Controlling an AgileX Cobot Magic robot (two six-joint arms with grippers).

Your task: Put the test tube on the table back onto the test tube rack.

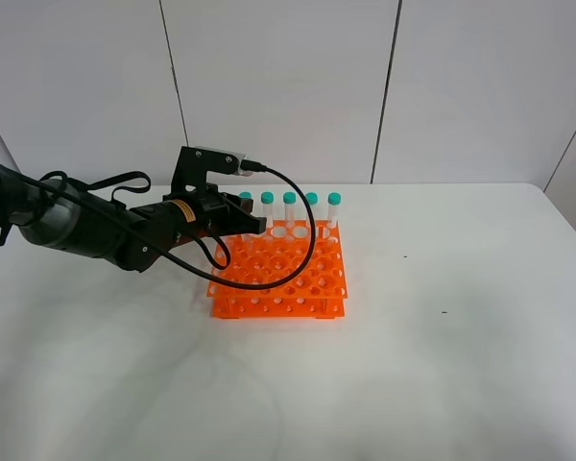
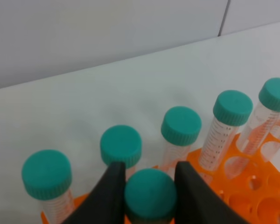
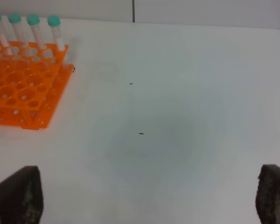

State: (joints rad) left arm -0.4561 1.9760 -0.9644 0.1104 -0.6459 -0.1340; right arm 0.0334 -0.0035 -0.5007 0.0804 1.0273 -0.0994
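My left gripper (image 1: 242, 229) reaches over the back left part of the orange test tube rack (image 1: 298, 288). In the left wrist view its fingers (image 2: 109, 196) are shut on the teal cap of the test tube (image 2: 150, 193), which stands upright over the rack (image 2: 252, 186), just in front of the back row. Several identical teal-capped tubes (image 1: 289, 200) fill that back row; the left wrist view shows them too (image 2: 181, 125). The held tube is hidden by the gripper in the high view. My right gripper (image 3: 144, 200) is open and empty above the white table (image 3: 177, 140), far from the rack (image 3: 23, 88).
The white table (image 1: 442, 365) stretches right of and in front of the rack, with small dark specks (image 1: 406, 256) on it. A black cable (image 1: 302, 245) loops from the left wrist over the rack. A pale panelled wall (image 1: 288, 86) stands behind the table.
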